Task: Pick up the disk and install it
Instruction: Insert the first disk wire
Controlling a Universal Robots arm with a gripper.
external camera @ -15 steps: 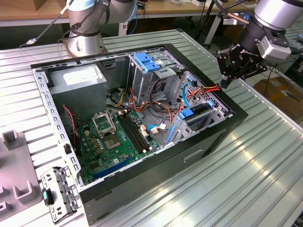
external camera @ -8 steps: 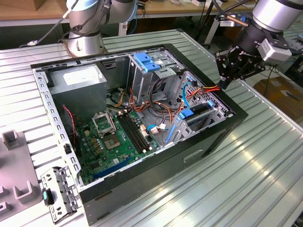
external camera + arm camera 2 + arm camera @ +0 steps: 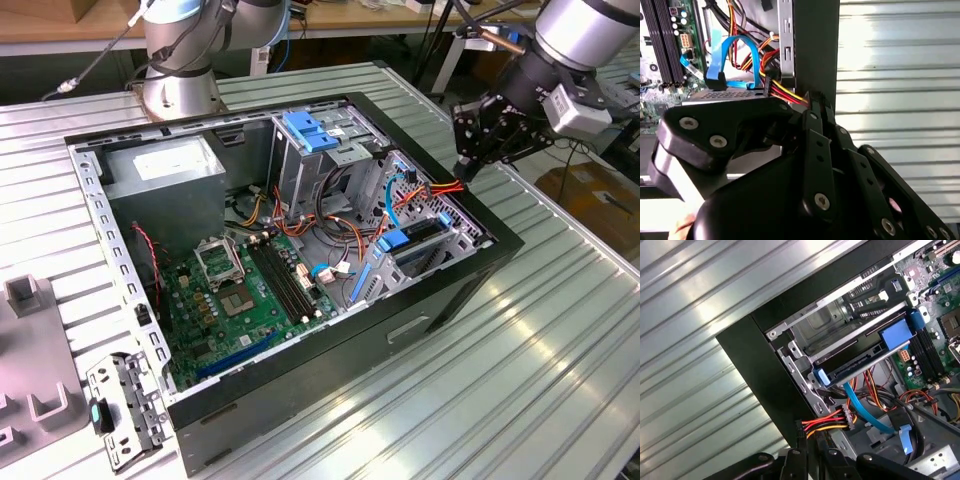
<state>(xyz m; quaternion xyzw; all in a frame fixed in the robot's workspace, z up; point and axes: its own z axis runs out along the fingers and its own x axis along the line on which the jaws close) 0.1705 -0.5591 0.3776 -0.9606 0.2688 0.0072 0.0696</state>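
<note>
The fingers [image 3: 812, 132] look clenched on the power cable [image 3: 824, 423] beside the disk [image 3: 855, 366]; pulling sideways could strain the wires or bend the plug.

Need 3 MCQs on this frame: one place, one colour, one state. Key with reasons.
1. Where is the gripper?
A) over the motherboard
B) above the case wall, beside the drive bay
C) over the grey tray

2. Colour of the flat data cable by the disk?
A) blue
B) green
C) white

3. Disk's state?
A) loose on the table
B) held in the air
C) seated in the drive bay

Key: B, it hangs over the case's edge at the exterior view's right. A, a blue ribbon in both wrist views. C, its blue frame sits inside the bay.
</note>
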